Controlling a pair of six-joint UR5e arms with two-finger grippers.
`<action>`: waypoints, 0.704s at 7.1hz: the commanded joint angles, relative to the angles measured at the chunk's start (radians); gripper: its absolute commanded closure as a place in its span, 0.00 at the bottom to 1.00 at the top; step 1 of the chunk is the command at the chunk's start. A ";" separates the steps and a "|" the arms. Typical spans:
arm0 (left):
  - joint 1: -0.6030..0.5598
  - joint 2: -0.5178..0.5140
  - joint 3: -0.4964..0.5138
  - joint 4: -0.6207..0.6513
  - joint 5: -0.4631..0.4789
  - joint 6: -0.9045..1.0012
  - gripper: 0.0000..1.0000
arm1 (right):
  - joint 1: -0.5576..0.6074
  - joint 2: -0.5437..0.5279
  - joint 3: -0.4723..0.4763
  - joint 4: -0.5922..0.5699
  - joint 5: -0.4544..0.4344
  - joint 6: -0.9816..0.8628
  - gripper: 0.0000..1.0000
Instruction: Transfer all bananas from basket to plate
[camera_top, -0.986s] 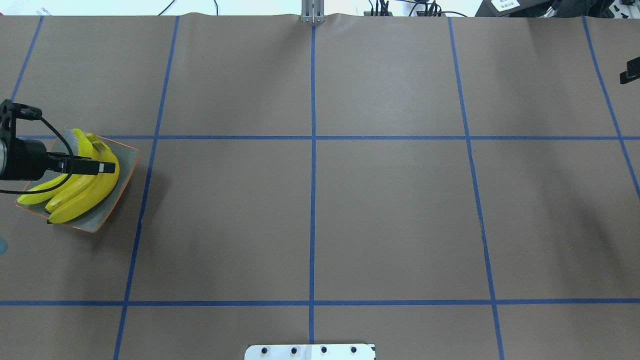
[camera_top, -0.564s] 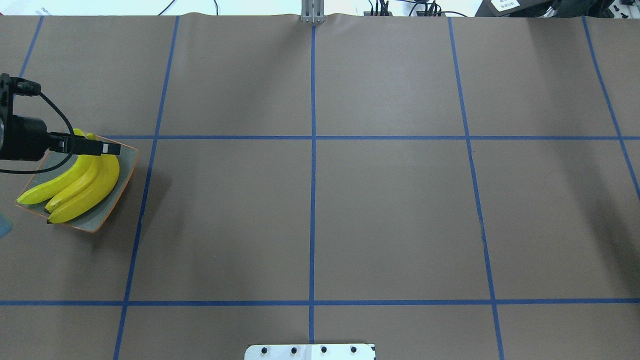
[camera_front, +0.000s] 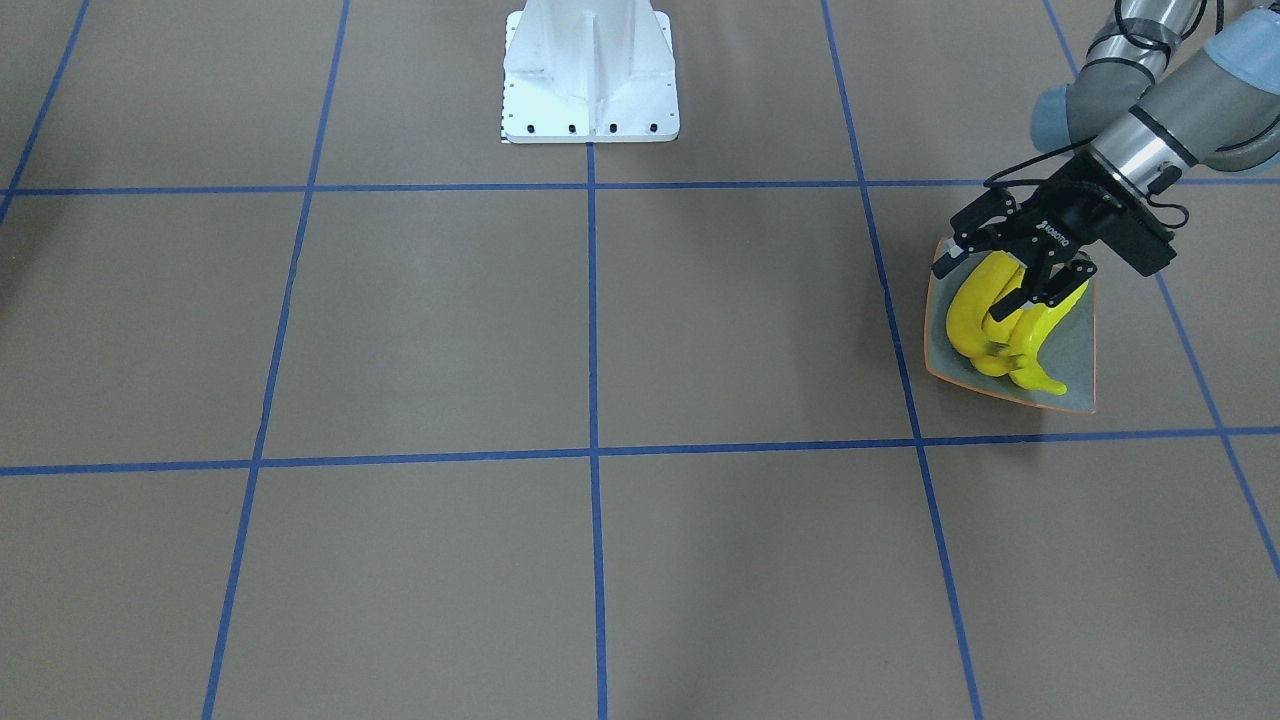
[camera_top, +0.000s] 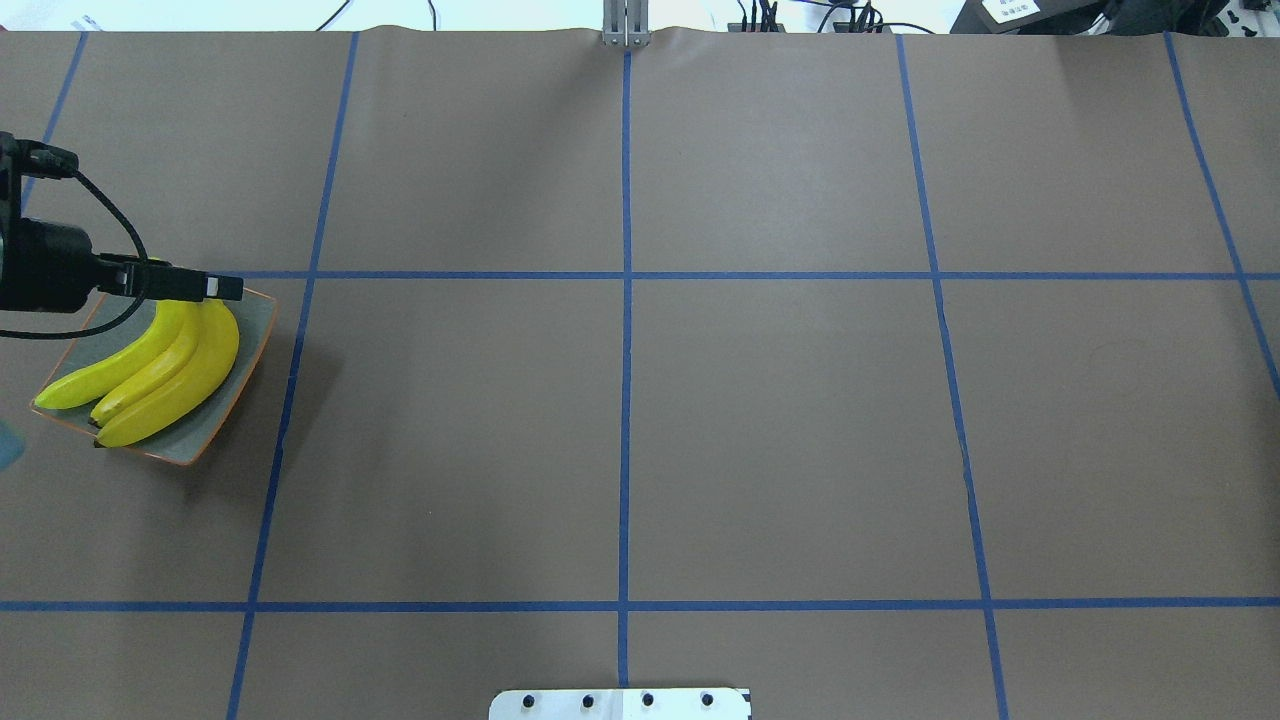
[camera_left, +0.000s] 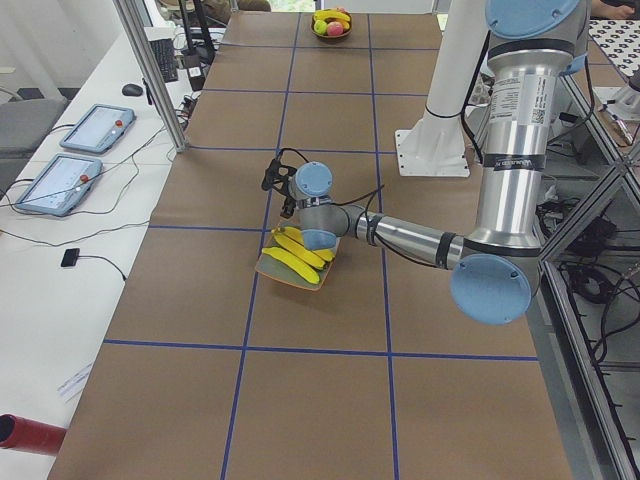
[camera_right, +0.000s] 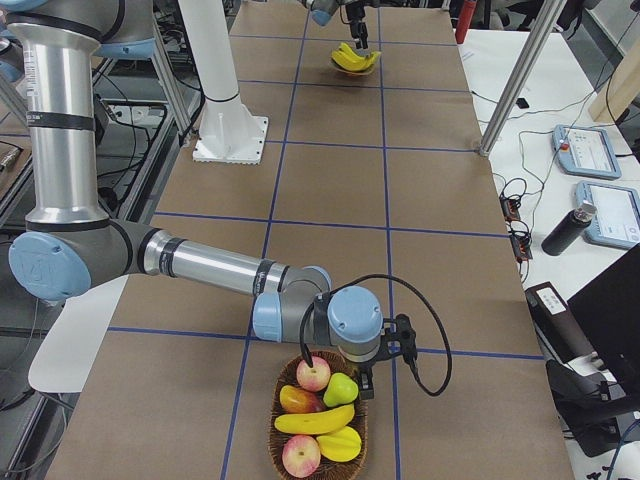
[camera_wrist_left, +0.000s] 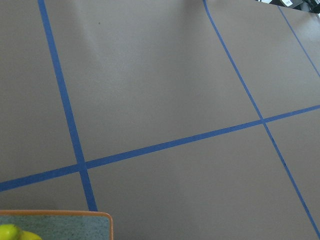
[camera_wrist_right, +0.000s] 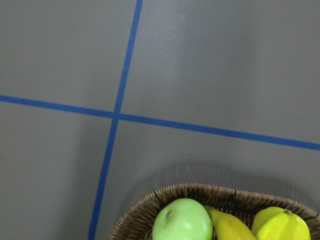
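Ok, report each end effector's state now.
Left end effector: open, empty, over the bananas on the plate.
Right end effector: open, empty; by the wicker basket.

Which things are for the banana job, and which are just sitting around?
For the job: the bananas on the plate, the basket, the banana in it, the left end effector, the right end effector.

Just lying about: the apples, the green fruit, the tablets, the bottle.

Glossy plastic-looking bananas (camera_top: 165, 365), speckled glazed plate (camera_top: 195, 435), woven wicker basket (camera_wrist_right: 145, 207), matt brown paper table cover (camera_top: 780, 430)
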 joint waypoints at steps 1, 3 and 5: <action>-0.001 0.002 -0.016 -0.001 0.000 0.000 0.01 | 0.006 -0.019 -0.145 0.136 0.003 -0.040 0.00; 0.001 0.001 -0.017 0.000 0.002 0.000 0.01 | 0.006 -0.034 -0.228 0.226 -0.002 -0.044 0.01; 0.001 -0.001 -0.018 0.000 0.002 0.000 0.01 | 0.006 -0.036 -0.251 0.239 -0.009 -0.046 0.04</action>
